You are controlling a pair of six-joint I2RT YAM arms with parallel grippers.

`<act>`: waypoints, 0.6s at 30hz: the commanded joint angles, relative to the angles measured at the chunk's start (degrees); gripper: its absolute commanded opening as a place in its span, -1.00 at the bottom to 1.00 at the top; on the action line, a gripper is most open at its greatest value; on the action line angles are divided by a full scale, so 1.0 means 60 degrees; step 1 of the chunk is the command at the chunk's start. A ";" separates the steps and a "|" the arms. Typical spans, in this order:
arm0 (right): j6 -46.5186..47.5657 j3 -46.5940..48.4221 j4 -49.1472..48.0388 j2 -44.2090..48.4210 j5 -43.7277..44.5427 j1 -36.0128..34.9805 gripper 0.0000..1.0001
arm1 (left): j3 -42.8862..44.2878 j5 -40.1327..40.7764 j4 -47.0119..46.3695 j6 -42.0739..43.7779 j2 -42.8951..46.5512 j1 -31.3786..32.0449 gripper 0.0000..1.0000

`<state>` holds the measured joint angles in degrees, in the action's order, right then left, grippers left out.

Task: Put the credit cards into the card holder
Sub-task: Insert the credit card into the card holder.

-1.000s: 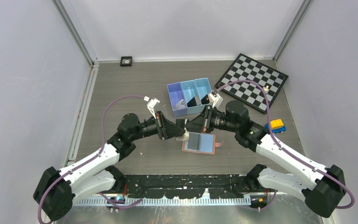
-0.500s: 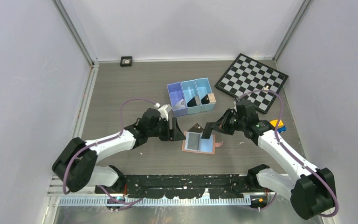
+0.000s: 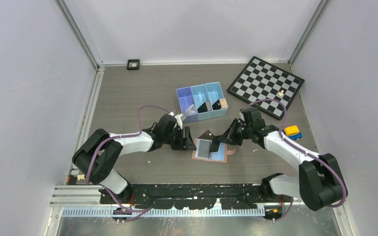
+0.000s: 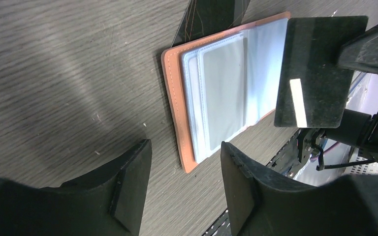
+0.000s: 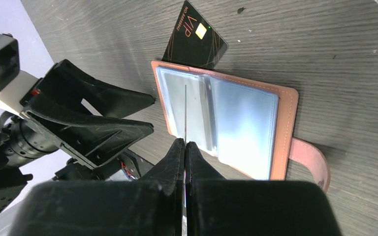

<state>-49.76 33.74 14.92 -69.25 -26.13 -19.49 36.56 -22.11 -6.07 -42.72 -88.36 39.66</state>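
The card holder [image 3: 209,151] lies open on the table, tan rim and pale blue sleeves up [image 4: 216,93] [image 5: 241,123]. My right gripper [image 3: 220,139] [image 5: 184,142] is shut on a black credit card [image 3: 214,145] [image 4: 315,73]. The card stands on edge over the holder's left sleeves and shows as a thin line [image 5: 185,113] in the right wrist view. A second black credit card [image 3: 207,134] [image 5: 195,39], marked VIP, lies flat against the holder's far edge. My left gripper [image 3: 189,142] [image 4: 184,150] is open and empty, low beside the holder's left edge.
A three-compartment blue bin [image 3: 202,93] stands behind the holder, with black cards [image 3: 203,105] and a tan block [image 3: 223,103] inside. A chessboard [image 3: 266,86] lies at the back right. A yellow and blue toy [image 3: 291,132] sits by the right arm.
The left gripper has opened, let go of the card and dropped to the holder's left side. The right gripper keeps the card and has lowered it toward the open holder.
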 commanded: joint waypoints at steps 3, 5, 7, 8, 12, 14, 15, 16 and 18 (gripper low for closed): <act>0.0679 0.0017 -0.0810 -0.0649 -0.0566 0.0026 -0.99 | 0.0456 -0.0138 -0.0277 0.0386 -0.0382 0.0056 -0.01; 0.0725 0.0010 -0.1000 -0.0962 -0.0720 0.0025 -0.99 | 0.0558 -0.0137 -0.0179 0.0462 -0.0517 0.0066 -0.08; 0.0850 0.0030 -0.1063 -0.1167 -0.0760 0.0025 -0.99 | 0.0641 -0.0114 -0.0061 0.0525 -0.0637 0.0082 -0.15; 0.0923 0.0031 -0.1072 -0.1280 -0.0758 0.0025 -0.99 | 0.0695 -0.0088 -0.0015 0.0559 -0.0684 0.0088 -0.18; 0.1116 0.0019 -0.1067 -0.1527 -0.0745 0.0026 -0.99 | 0.0761 -0.0007 0.0111 0.0605 -0.0835 0.0128 -0.21; 0.1187 -0.0010 -0.1064 -0.1601 -0.0730 0.0025 -0.99 | 0.0788 0.0044 0.0177 0.0641 -0.0880 0.0143 -0.22; 0.1230 -0.0029 -0.1067 -0.1622 -0.0721 0.0032 -0.99 | 0.0810 0.0091 0.0231 0.0656 -0.0899 0.0150 -0.22; 0.1287 -0.0035 -0.1053 -0.1657 -0.0714 0.0026 -0.99 | 0.0827 0.0115 0.0278 0.0684 -0.0903 0.0157 -0.22; 0.1413 -0.0034 -0.1021 -0.1726 -0.0671 0.0026 -0.99 | 0.0863 0.0191 0.0367 0.0728 -0.0930 0.0179 -0.23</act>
<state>-43.72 33.74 10.61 -78.91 -29.50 -19.49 40.32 -22.46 -5.78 -40.05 -92.99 40.23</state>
